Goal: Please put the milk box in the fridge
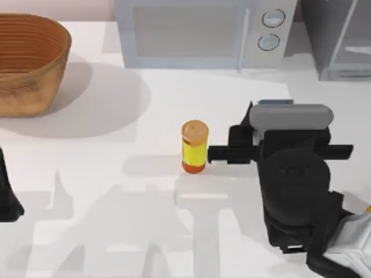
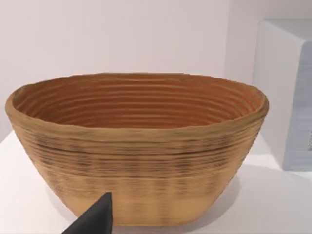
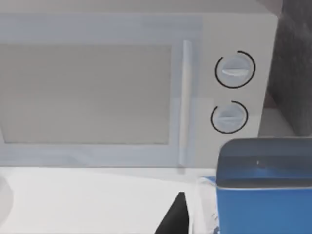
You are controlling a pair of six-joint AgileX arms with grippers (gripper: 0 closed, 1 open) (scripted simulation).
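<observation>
The milk box (image 1: 275, 102) stands right of the table's middle, in front of the microwave, and only a strip of its blue top peeks out from under my right arm. In the right wrist view the milk box (image 3: 263, 187) is close, with its blue top and a white side with blue print. My right gripper (image 1: 282, 126) hangs directly over it. The fridge (image 1: 342, 40) stands at the back right corner, and its speckled dark-grey body (image 3: 295, 63) rises behind the microwave in the right wrist view. My left gripper (image 1: 8, 200) is parked at the left edge.
A light grey microwave (image 1: 197, 32) with two round knobs fills the back middle. A yellow bottle (image 1: 194, 146) with an orange lid stands just left of my right arm. A woven basket (image 1: 29, 63) sits at the back left, close before the left wrist camera (image 2: 136, 146).
</observation>
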